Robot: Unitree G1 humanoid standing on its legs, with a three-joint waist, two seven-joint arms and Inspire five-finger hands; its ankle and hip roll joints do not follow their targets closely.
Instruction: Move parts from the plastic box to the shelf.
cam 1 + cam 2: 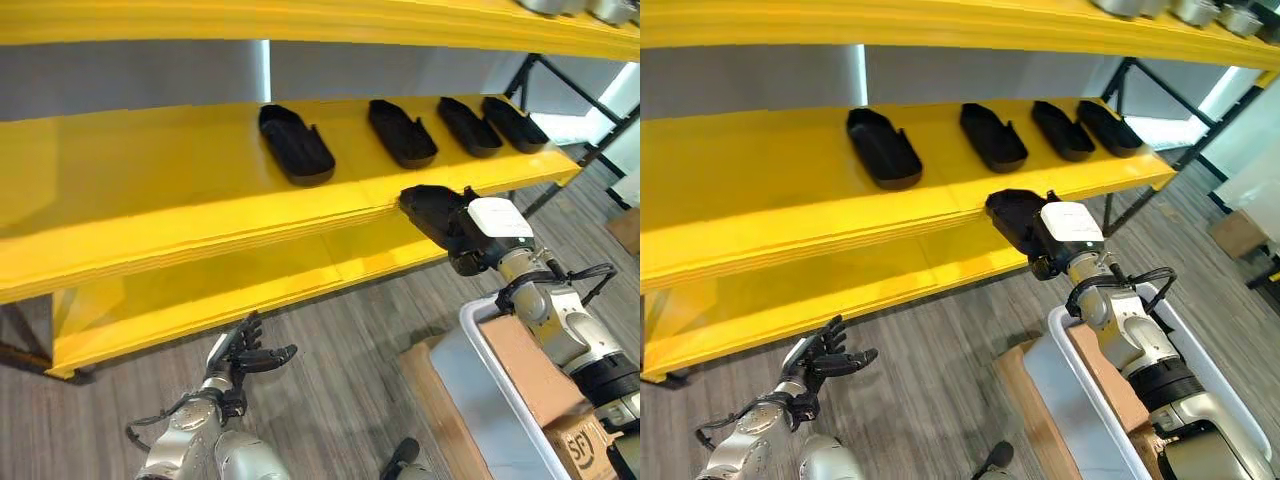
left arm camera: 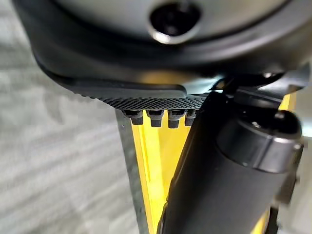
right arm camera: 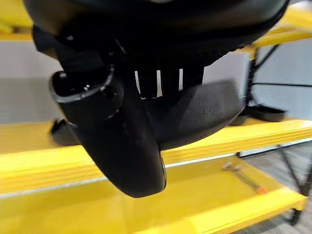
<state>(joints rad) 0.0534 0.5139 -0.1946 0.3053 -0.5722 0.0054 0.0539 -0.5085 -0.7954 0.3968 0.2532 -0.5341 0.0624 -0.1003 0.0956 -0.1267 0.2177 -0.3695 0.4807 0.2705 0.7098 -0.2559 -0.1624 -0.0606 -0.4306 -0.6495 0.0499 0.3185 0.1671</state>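
My right hand (image 1: 492,232) is shut on a black moulded part (image 1: 432,210), holding it just in front of the middle yellow shelf's (image 1: 150,190) front edge; in the right wrist view the black part (image 3: 204,114) sits under the curled fingers (image 3: 161,80). Several similar black parts lie on that shelf: one at the middle (image 1: 295,145), others to its right (image 1: 402,133), (image 1: 469,126), (image 1: 515,123). My left hand (image 1: 245,357) hangs low over the floor, fingers spread and empty. The white plastic box (image 1: 490,375) stands at the lower right.
A lower yellow shelf (image 1: 230,295) runs beneath the middle one, and a top shelf (image 1: 300,25) above. Cardboard boxes (image 1: 545,385) sit in and beside the plastic box. A black shelf frame leg (image 1: 560,170) stands at the right. Grey wood floor (image 1: 330,380) lies between.
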